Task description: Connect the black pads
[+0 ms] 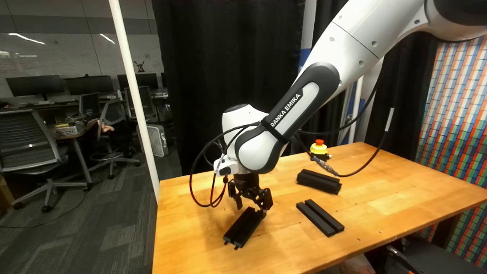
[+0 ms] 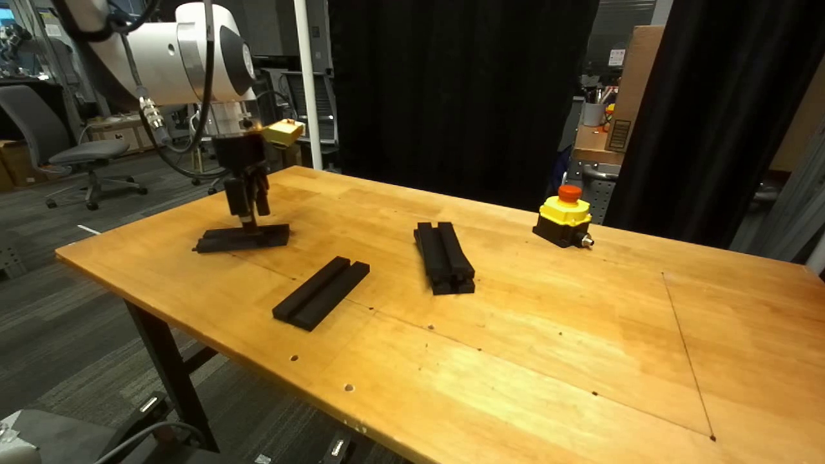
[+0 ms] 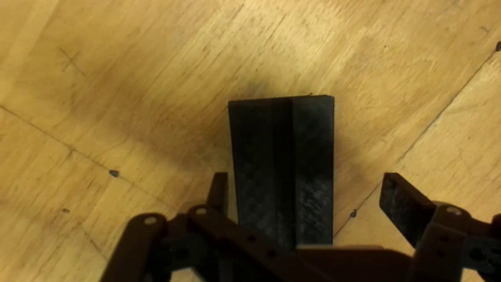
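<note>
Black pad stack point(image 2: 445, 258) was apparently joined; loose pad point(image 2: 321, 294) and grooved pad point(image 3: 282, 168) below wide-spread end effector point(image 3: 305, 187) were left unjoined.

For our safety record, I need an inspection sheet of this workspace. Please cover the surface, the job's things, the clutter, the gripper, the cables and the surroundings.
Surface: wooden table, marked with thin dark lines and small dark spots.
Job's things: grooved black pad partly below the gripper; second black pad lying apart; stacked black pads, whether joined cannot be told.
Clutter: red-and-yellow button box with a black base, on the table.
Gripper: open, nothing held; contact with the pad cannot be told.
Cables: black cables looping beside the arm.
Surroundings: black curtain, white pole, office chairs, monitors.
</note>
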{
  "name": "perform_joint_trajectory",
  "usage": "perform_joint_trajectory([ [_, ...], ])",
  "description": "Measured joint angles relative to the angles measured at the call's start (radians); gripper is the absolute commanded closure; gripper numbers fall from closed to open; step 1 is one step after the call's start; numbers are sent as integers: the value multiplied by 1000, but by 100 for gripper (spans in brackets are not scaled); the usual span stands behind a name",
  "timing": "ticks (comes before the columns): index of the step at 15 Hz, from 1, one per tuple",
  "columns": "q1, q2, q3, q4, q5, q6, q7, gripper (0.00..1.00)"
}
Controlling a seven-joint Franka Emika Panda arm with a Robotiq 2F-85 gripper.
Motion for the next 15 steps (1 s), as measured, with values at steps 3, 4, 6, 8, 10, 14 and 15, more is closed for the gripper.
perform_joint_trajectory([
  [3, -18, 0, 0, 0, 59, 29, -70, 0],
  [4, -24, 0, 0, 0, 78, 34, -89, 0],
  [6, -32, 0, 0, 0, 112, 36, -118, 0],
  [8, -36, 0, 0, 0, 135, 36, -128, 0],
  [10, -36, 1, 0, 0, 154, 35, -130, 0],
  [14, -37, 10, -2, 0, 163, 33, -130, 0],
  [15, -37, 12, -2, 0, 163, 33, -130, 0],
])
